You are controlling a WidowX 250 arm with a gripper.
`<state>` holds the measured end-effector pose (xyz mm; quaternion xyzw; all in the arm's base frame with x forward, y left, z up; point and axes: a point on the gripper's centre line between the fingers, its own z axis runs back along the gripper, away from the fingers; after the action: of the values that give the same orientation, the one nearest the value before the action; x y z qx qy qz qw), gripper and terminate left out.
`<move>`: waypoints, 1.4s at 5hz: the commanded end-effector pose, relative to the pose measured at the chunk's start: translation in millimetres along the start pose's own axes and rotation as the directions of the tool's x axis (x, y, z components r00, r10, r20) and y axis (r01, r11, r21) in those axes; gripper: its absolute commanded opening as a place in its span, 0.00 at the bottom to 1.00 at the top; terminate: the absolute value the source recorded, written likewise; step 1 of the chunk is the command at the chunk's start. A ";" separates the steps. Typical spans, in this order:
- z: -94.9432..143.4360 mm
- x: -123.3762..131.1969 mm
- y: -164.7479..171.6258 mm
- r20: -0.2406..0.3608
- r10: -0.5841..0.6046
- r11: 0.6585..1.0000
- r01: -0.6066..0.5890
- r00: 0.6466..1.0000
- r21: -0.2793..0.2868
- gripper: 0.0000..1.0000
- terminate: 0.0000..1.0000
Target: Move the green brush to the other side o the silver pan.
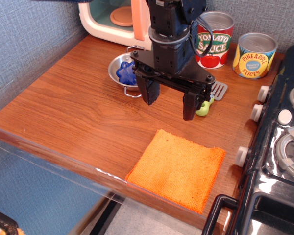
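The black two-fingered tool (170, 102) hangs over the brown wooden surface (73, 112) with its fingers spread wide apart and nothing between them; the left-hand finger in view sits just in front of the small round shiny steel pan with thin wire loop handles (118, 70), and the other finger (190, 105) stands right in front of the green brush with its lime handle and flat grey slotted head (206, 104), hiding part of it; whether that finger touches the brush I cannot tell; the brush lies flat on the surface, on the stove side of the pan, its grey head pointing toward the cans; inside the pan rests a blue flower-shaped toy (125, 72); behind stand a red tomato sauce can (214, 40) and a yellow pineapple slices can (255, 55); nearer me an orange woven cloth (179, 169) lies flat by the front edge; a black toy stove (284, 147) borders the right side; a cream and peach toy oven (112, 19) sits at the back.
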<state>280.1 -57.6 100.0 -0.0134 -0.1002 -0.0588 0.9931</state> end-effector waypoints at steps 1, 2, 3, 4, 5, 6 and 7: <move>0.0 0.0 0.0 0.000 0.000 1.000 0.000 1.000 0.000 1.00 0.00; -19.5 16.1 2.9 0.064 0.033 0.999 -0.032 0.997 -0.012 1.00 0.00; -39.0 42.0 10.5 0.069 0.071 0.997 -0.071 0.995 -0.004 1.00 0.00; -63.6 73.6 16.9 0.066 0.101 0.995 -0.101 0.993 -0.006 1.00 0.00; -79.7 92.3 14.6 0.052 0.098 0.995 -0.098 0.994 -0.005 1.00 0.00; -90.8 95.3 4.1 0.043 0.088 0.996 -0.087 0.995 -0.023 1.00 0.00; -96.3 92.2 -0.9 0.030 0.100 0.995 -0.099 0.995 -0.035 1.00 0.00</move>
<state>383.5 -71.5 13.4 -0.0336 -0.0972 -0.0070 0.9947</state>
